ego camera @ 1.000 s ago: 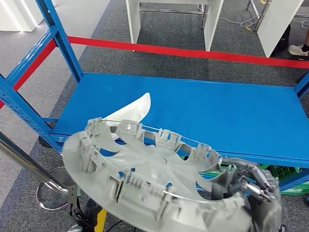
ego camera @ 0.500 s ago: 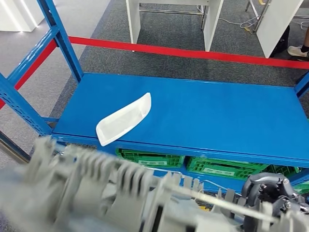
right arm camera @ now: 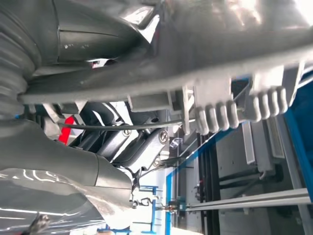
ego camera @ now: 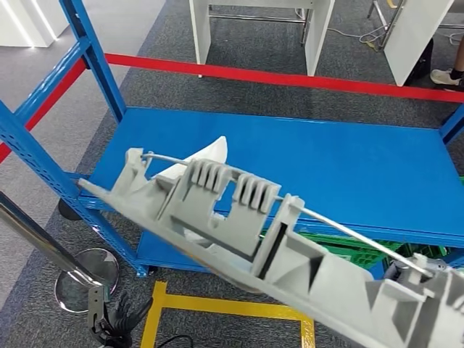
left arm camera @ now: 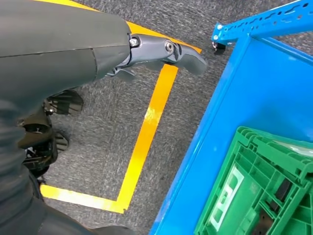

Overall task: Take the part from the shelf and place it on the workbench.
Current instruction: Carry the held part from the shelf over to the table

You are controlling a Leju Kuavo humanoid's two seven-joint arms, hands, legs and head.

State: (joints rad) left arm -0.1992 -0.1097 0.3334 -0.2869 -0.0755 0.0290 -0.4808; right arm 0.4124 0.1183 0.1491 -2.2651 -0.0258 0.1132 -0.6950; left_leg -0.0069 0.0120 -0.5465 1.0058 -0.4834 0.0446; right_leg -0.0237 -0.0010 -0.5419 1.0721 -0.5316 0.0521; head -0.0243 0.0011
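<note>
A large grey plastic wheel cover [ego camera: 257, 225] hangs edge-on across the head view, slanting from the middle left down to the lower right, its clips and wire ring facing up. My right hand [right arm camera: 144, 144] grips its rim; a little of that hand [ego camera: 407, 270] shows behind the cover's upper edge at the right. My left hand [left arm camera: 166, 49] hangs over the floor beside the shelf's corner, thumb stretched out, nothing in it; its dark fingers [ego camera: 119, 315] also appear at the bottom left. A white curved part [ego camera: 213, 154] lies on the blue shelf [ego camera: 339, 167], half hidden behind the cover.
Green crates [ego camera: 350, 250] sit under the shelf board, one close to my left hand [left arm camera: 258, 191]. Yellow tape [ego camera: 230, 306] marks the grey carpet. A chrome post with a round base [ego camera: 88, 279] stands at the left. A red beam [ego camera: 273, 75] and white table legs [ego camera: 320, 36] lie behind.
The wheel cover has tipped from lying flat to edge-on, dropped low in between, and now reaches across the view from left to lower right. The white part stays on the shelf.
</note>
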